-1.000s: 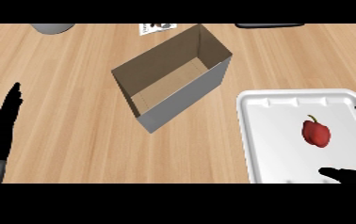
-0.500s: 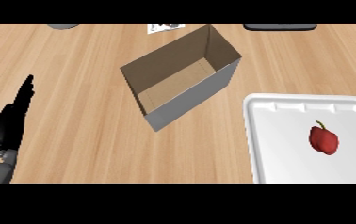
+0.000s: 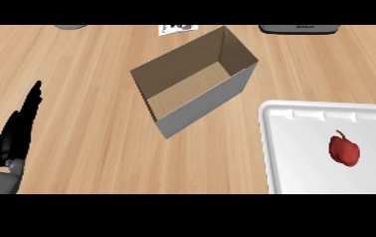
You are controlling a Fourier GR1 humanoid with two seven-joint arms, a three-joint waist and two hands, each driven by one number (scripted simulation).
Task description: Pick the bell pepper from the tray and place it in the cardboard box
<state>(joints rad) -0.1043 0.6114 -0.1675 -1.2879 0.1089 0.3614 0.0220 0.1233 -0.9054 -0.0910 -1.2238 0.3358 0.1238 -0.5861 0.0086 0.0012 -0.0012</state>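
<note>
**Pepper far from the only visible robot hand**

Pepper lay on the tray, right of the cardboard box. The left robot hand, fingers straight, rested left of the box; the right hand, unseen, probably sat nearer.

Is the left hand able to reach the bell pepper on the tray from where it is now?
Probably not easily: the left hand rests at the left edge, the bell pepper lies far right on the tray, and the cardboard box stands between.
</note>
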